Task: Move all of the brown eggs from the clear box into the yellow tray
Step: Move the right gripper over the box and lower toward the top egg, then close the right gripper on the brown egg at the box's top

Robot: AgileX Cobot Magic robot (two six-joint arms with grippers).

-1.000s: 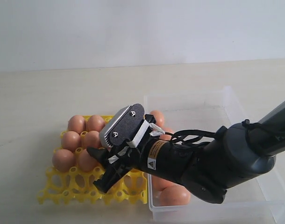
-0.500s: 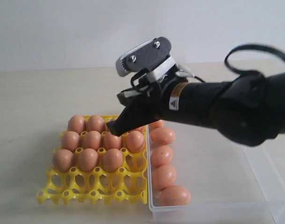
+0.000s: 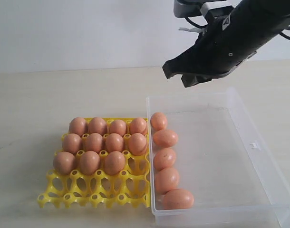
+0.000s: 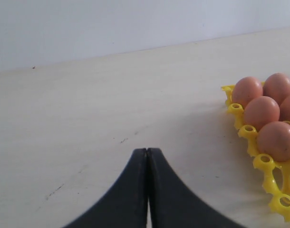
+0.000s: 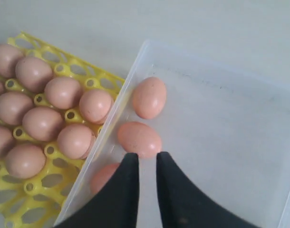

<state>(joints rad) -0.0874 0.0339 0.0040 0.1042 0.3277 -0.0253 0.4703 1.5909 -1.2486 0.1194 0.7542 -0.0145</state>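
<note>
Five brown eggs left, lined along the clear box wall nearest the yellow tray; eleven seated, front cups free. Right gripper above box's far edge, jaws slightly apart, empty; left gripper pressed together over table. Next pick: widen jaws, descend straight, span egg's short axis, close gently. Shells smooth, oval, likely slippery; box thin transparent plastic, tray pegged

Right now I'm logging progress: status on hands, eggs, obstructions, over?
Left hand shut, over table beside yellow tray. Right hand slightly open, empty, over clear box. Eleven brown eggs in tray, five in box. Path clear.
</note>
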